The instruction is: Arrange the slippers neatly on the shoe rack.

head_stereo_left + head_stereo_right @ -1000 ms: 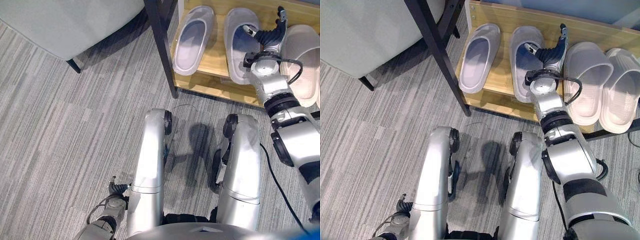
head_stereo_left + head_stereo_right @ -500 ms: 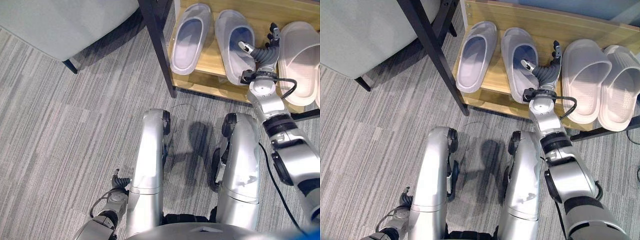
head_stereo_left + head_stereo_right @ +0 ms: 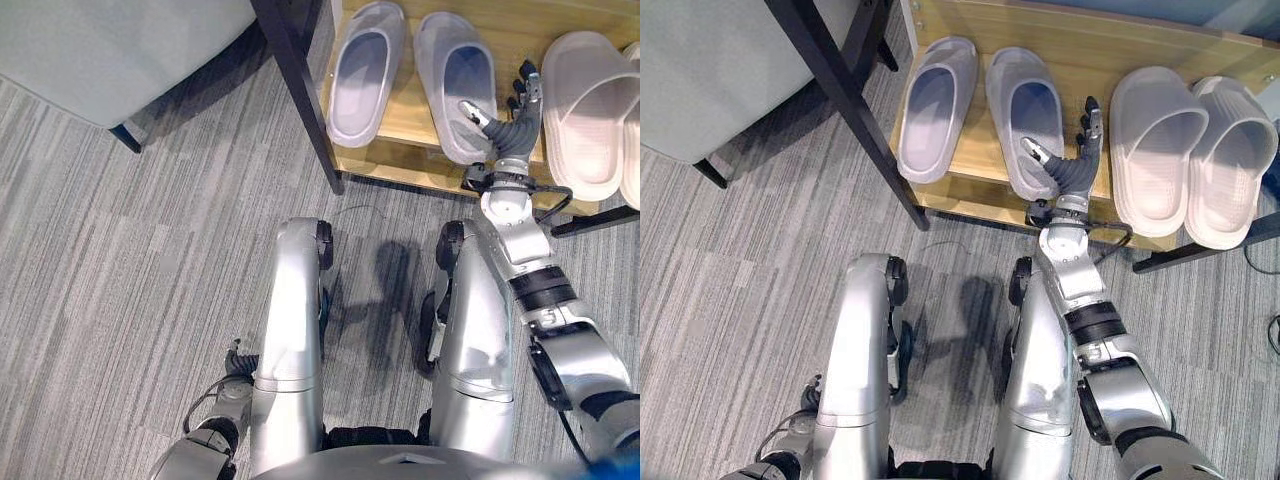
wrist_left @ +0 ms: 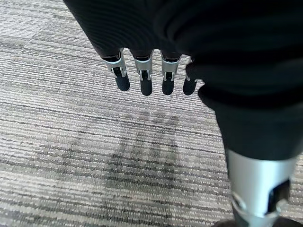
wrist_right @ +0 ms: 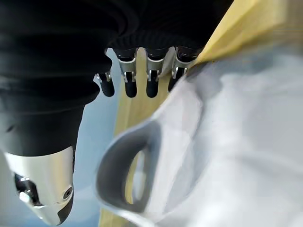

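Two lavender slippers lie side by side on the wooden shelf (image 3: 412, 112), one on the left (image 3: 363, 70) and one beside it (image 3: 456, 75). To their right sit two cream slippers, the nearer one (image 3: 1155, 145) and the farther one (image 3: 1230, 155). My right hand (image 3: 507, 125) hovers at the shelf's front edge, between the second lavender slipper and the nearer cream one. It is open with straight fingers (image 5: 137, 78), and its thumb is over that lavender slipper's heel (image 5: 227, 142). My left hand (image 3: 234, 383) hangs open low over the carpet, its fingers (image 4: 147, 80) straight.
A black slanted rack post (image 3: 298, 90) stands just left of the shelf. A grey cushioned seat (image 3: 110, 40) with a dark leg fills the far left. Striped grey carpet (image 3: 120, 250) covers the floor in front.
My right hand has drawn back from over the second lavender slipper to the shelf's front edge, fingers still straight. The whole view has shifted a little. The left hand stays put.
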Available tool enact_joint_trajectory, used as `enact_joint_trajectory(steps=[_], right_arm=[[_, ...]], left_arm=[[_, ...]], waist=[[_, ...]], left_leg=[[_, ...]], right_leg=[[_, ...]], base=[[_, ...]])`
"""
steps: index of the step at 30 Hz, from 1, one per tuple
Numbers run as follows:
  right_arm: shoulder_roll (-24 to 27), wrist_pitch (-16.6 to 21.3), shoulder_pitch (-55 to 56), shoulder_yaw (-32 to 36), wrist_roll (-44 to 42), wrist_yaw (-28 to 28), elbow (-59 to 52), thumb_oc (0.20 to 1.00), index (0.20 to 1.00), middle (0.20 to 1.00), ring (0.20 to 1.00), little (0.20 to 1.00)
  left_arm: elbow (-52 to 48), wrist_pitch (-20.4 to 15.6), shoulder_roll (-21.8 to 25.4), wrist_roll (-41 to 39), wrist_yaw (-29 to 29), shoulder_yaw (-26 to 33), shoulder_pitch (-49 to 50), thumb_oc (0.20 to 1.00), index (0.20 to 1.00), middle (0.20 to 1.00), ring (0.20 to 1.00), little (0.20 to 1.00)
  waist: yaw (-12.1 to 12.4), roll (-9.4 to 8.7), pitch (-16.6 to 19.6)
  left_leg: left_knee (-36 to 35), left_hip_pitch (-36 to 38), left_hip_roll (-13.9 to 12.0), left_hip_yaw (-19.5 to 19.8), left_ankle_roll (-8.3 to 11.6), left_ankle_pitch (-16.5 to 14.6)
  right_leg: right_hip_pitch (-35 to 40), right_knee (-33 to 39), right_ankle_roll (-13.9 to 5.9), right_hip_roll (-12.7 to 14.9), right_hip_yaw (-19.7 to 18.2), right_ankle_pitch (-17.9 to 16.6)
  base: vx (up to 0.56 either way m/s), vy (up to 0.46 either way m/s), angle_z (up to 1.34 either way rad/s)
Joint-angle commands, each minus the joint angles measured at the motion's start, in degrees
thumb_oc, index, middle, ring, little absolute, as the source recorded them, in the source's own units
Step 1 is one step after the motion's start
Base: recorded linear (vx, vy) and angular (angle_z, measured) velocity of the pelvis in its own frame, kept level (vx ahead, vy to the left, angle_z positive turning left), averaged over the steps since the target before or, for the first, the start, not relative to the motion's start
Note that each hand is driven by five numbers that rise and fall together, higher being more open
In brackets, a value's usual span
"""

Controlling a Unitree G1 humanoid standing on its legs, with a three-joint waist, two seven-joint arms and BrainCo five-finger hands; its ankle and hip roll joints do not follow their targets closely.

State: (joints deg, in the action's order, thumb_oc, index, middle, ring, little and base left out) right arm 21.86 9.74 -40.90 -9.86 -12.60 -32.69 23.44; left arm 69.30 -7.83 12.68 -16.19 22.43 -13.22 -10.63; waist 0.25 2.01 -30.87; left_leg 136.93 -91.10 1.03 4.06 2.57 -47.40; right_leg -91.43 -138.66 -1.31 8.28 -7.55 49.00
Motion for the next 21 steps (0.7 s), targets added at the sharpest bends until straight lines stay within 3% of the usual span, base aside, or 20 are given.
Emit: enact_joint_trajectory(steps=[1, 8, 12, 21], right_arm=[[1.24, 2.67, -1.36, 0.16, 2.47, 0.72, -7.85, 1.000, 1.000, 1.000, 1.000, 1.000], [-0.43, 1.89, 2.69, -0.92, 3.23, 2.96, -13.09, 1.000, 1.000, 1.000, 1.000, 1.000], [-4.72, 1.85, 8.27, -4.56, 2.23, 5.96, -20.93, 1.000, 1.000, 1.000, 1.000, 1.000], [-6.88, 1.41, 6.09, -7.89, 1.51, 6.90, -18.71, 1.000, 1.000, 1.000, 1.000, 1.000]], left_arm=[[0.66, 0.49, -1.30, 2.03, -0.01, -2.38, 1.82, 1.000, 1.000, 1.000, 1.000, 1.000], [-0.16, 0.91, -1.27, 1.93, -0.14, -1.59, 1.31, 1.000, 1.000, 1.000, 1.000, 1.000], [-0.49, 1.93, -1.66, 2.54, 0.89, -1.12, 0.94, 1.000, 1.000, 1.000, 1.000, 1.000], [-0.47, 2.09, -1.15, 2.95, 1.49, -1.34, 0.63, 1.000, 1.000, 1.000, 1.000, 1.000]], waist=[[2.94, -0.62, 1.15], [2.34, -0.79, 1.14], [1.51, -1.13, 1.12], [1.62, -0.62, 1.12]], left_leg=[[4.87, 1.15, 2.61, 2.47, -2.66, -0.05], [5.07, 1.15, 2.60, 2.53, -2.57, 0.07], [5.50, 1.15, 2.33, 2.51, -2.60, 0.27], [5.70, 1.15, 2.27, 2.47, -2.62, 0.14]], right_leg=[[4.74, -2.92, 3.42, 1.39, -6.33, -7.51], [4.55, -3.10, 3.42, 1.13, -6.36, -7.48], [4.39, -3.10, 3.28, 1.09, -6.33, -7.75], [4.35, -3.37, 3.29, 0.66, -6.58, -7.85]], base=[[0.00, 0.000, 0.00], [0.00, 0.000, 0.00], [0.00, -0.004, -0.03], [0.00, -0.001, 0.00]])
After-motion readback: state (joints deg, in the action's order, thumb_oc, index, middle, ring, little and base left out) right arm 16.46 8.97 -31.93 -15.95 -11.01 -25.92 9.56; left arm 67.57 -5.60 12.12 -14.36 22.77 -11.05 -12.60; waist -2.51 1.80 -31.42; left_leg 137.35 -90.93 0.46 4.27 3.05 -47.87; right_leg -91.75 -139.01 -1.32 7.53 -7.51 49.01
